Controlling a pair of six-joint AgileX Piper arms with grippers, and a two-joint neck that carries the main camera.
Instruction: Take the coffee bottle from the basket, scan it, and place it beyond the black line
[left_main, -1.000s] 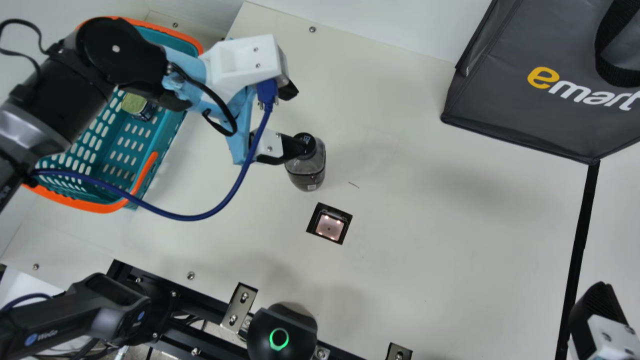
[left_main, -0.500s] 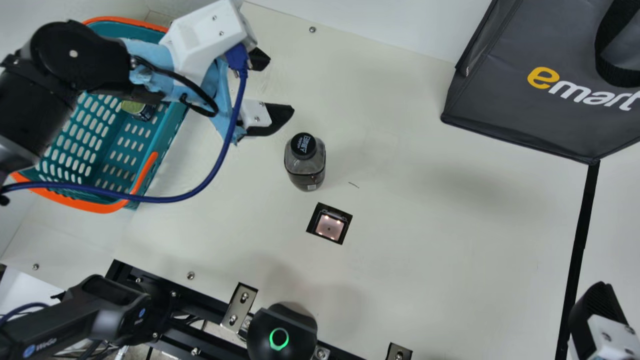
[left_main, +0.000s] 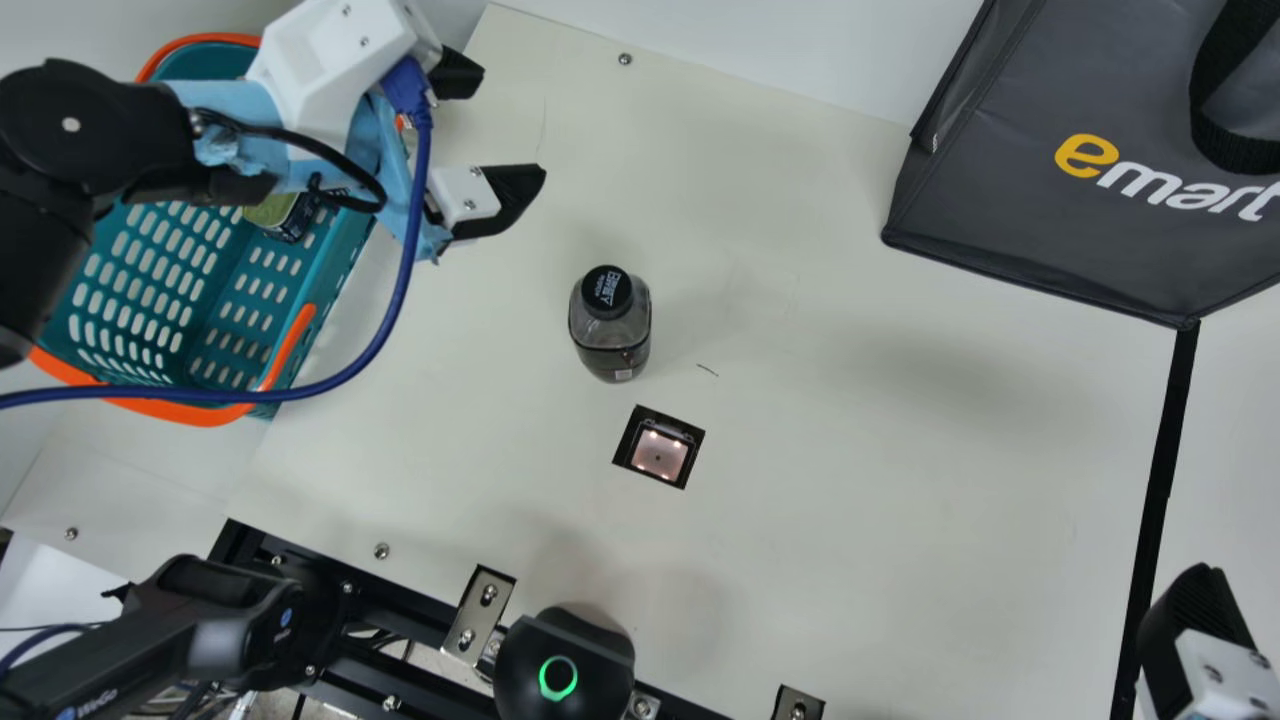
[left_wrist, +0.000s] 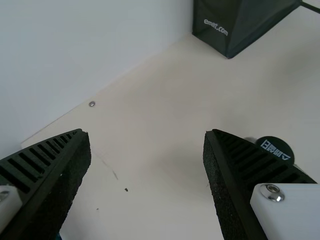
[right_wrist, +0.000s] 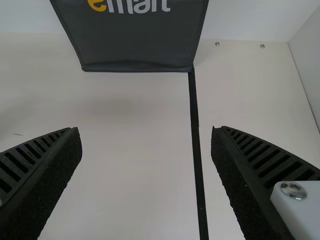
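1. OUT OF THE BASKET: The coffee bottle (left_main: 612, 330) stands upright on the cream worktop (left_main: 880, 500), between the basket (left_main: 205, 413) and the black line (left_main: 1165, 460) — the first part of the job is done. A can (left_main: 290, 215) lies in the basket.

2. HANDS OFF: The left gripper (left_main: 512, 122) is released and holds nothing, its fingers spread apart from the bottle, on the basket's side of it.

3. AT THE READY: The right gripper (right_wrist: 146, 132) is also parted and empty, beside the black line at the main view's lower right corner.

4. STILL TO COME: The bottle is near the scanner (left_main: 660, 455) but not over it. Whether a scan has been made cannot be told; it appears to be left to do. The crossing certainly is, and the right gripper looks the likelier to make it.

5. IN PRINT: Large yellow and white lettering marks the dark shopping bag (left_main: 1000, 180), with smaller white print on its side in the left wrist view. Pale characters cover the bottle's black cap (left_main: 607, 290) — and a small pale label sits low on its body.
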